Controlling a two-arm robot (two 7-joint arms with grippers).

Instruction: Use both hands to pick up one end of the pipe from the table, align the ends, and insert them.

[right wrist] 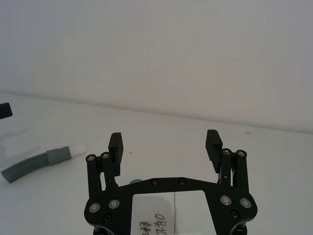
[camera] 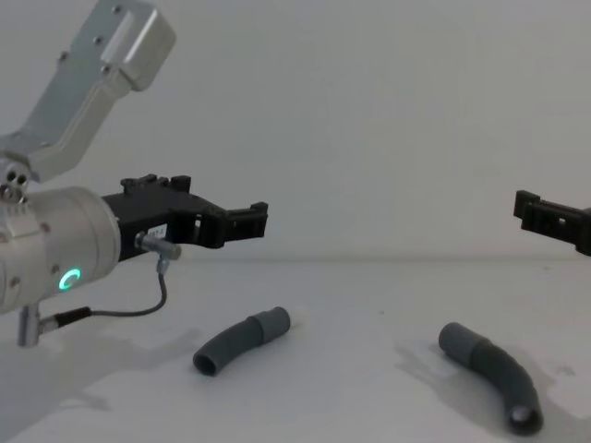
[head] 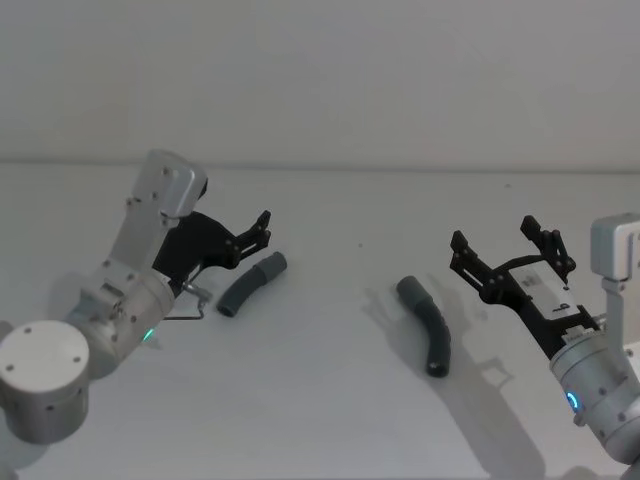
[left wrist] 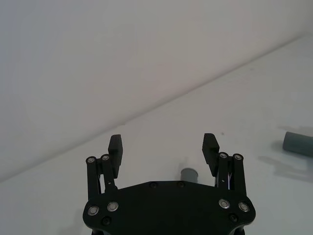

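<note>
**A:** Hovering or holding?

**B:** Hovering. My left claw (head: pixel 250 238) hangs spread wide and empty over the table's (head: pixel 330 420) left side, near the left pipe piece (head: pixel 250 283). My right claw (head: pixel 495 238), just as wide and empty, hangs toward the right edge.

**A:** And the other piece?

**B:** The right pipe piece (head: pixel 428 322) lies flat beside that claw, well apart from the first.

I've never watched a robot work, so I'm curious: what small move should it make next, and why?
Probably lower the left tool onto the left pipe piece near its smooth cuff. That tool and the right tool hang open and empty above the table, both pieces lie loose on it, and the right pipe piece is untouched too.
</note>
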